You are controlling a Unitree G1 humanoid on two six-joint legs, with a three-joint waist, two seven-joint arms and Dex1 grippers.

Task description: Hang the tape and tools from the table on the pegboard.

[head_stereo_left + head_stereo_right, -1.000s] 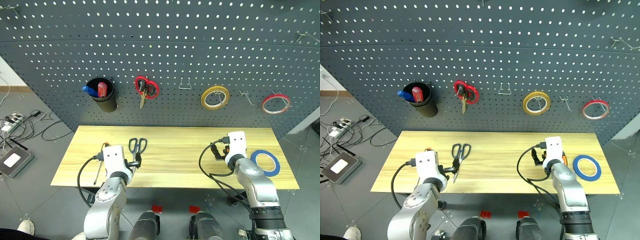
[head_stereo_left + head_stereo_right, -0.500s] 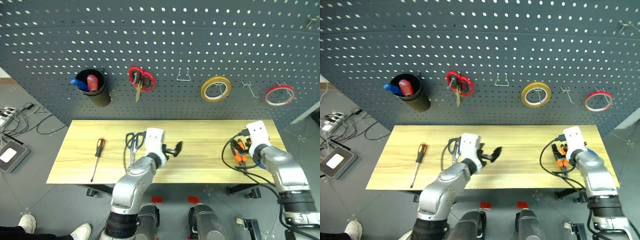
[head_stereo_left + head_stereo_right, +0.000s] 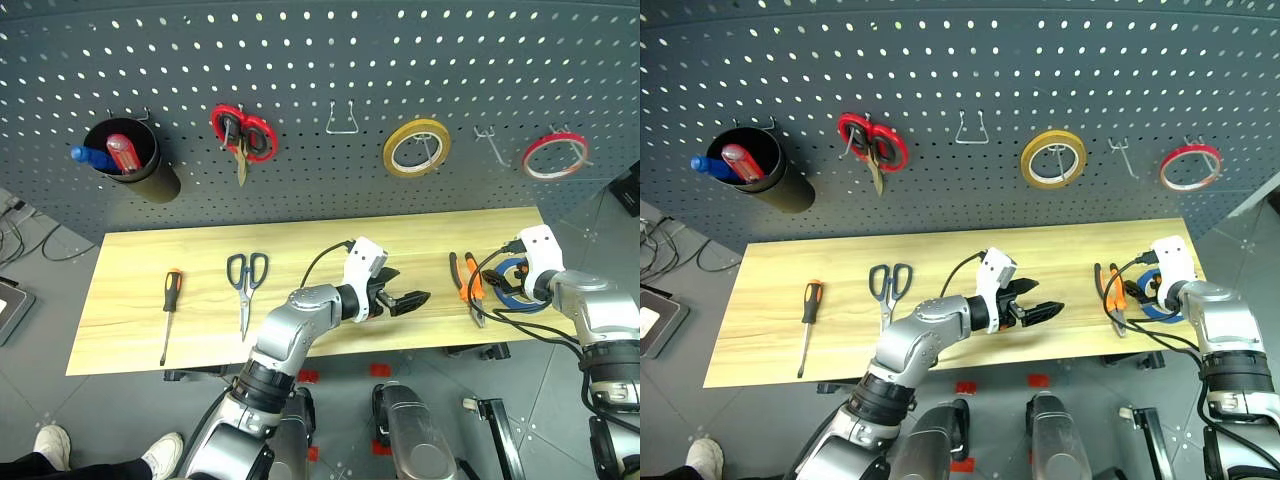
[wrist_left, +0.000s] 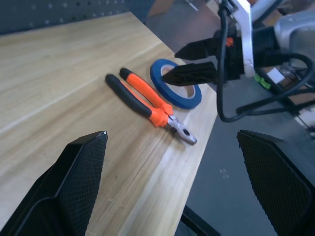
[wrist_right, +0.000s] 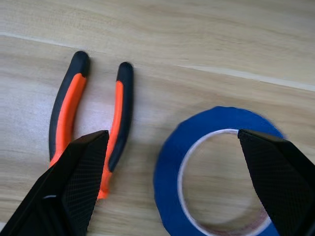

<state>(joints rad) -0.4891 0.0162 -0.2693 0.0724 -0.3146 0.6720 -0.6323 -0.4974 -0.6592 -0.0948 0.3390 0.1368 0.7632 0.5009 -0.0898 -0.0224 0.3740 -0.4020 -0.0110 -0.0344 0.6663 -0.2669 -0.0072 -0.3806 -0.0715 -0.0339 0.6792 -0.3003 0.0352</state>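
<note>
A: Tabletop (image 3: 300,250) stock, please.

B: Blue tape (image 5: 221,167), flat near the right end. Pliers (image 3: 466,286) with orange handles just beside it, on the side nearer the middle, apart from the roll, nose toward the front edge. Scissors (image 3: 245,280) with dark blue-grey handles left of centre, blades toward the front edge. Screwdriver (image 3: 168,308), orange and black handle, further left, lying well apart from the scissors.

A: Pegboard (image 3: 320,100)?

B: Black cup (image 3: 135,160) at the left, holding a blue item and a red-handled item. Red scissors (image 3: 240,135) on a hook. Two bare wire hooks (image 3: 343,120). Yellow tape roll (image 3: 415,147) hung. Thin red tape roll (image 3: 552,155) hung at the far right.

A: Grippers?

B: Left gripper (image 3: 405,298): over the tabletop just right of centre, pointing toward the pliers, jaws spread wide, nothing between them. Right gripper (image 4: 189,61): poised over the blue tape at the right end, jaws likewise spread, one finger above the ring's hole, nothing grasped.
</note>
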